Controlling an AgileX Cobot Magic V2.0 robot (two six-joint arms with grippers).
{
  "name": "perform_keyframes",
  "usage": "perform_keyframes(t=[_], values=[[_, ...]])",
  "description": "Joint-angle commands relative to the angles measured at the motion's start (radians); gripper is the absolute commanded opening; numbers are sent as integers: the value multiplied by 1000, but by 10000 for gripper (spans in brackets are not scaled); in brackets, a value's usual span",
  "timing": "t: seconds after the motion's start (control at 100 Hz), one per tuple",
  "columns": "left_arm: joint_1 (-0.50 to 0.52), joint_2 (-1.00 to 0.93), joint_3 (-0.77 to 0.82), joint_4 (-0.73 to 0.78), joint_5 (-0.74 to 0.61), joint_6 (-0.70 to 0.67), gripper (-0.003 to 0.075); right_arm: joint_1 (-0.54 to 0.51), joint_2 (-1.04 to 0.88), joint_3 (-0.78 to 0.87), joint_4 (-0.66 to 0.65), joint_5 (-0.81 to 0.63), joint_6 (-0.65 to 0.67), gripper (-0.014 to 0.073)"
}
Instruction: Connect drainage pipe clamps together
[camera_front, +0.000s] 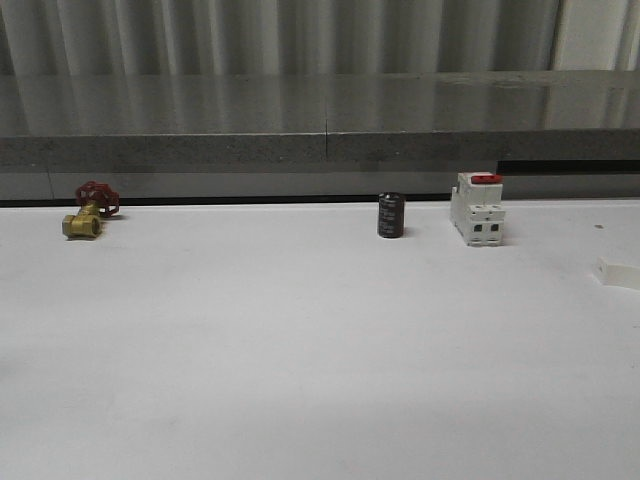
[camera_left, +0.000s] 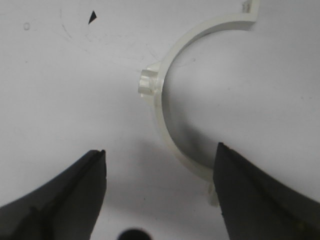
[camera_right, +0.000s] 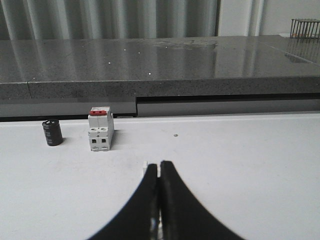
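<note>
One drainage pipe clamp (camera_left: 159, 107), a white half-ring with a small outer tab, lies flat on the white table in the left wrist view. My left gripper (camera_left: 160, 148) hangs open over it. One end of the arc runs under the right-hand finger and the other finger stands clear of it. In the right wrist view my right gripper (camera_right: 159, 162) is shut on a thin white piece (camera_right: 145, 167) that pokes out at its fingertips, seemingly the other clamp half. A white flanged piece (camera_front: 617, 272), cut off by the frame, shows at the right edge of the front view.
Along the back of the table stand a brass valve with a red handle (camera_front: 86, 213), a black cylinder (camera_front: 390, 216) and a white block with a red top (camera_front: 477, 208). A grey ledge (camera_front: 320, 150) runs behind them.
</note>
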Motion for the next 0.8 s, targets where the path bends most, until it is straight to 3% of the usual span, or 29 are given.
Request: perform_keyframes(t=[0.0,0.36,0.46,0.79], values=[[2,57,-77,0,12,-11,459,-4,-16,-16,1,-76,-11,-67],[2,268,-248,0,35,-28,459,-4,-16,-16,1,-76,-11,-67],[2,291,-258,0,35,-36,428,-4,-16,-16,1,-76,-11,-67],[-4,280,-258,-10,-7,-42,6,-4,-16,-16,1,-76,-11,-67]])
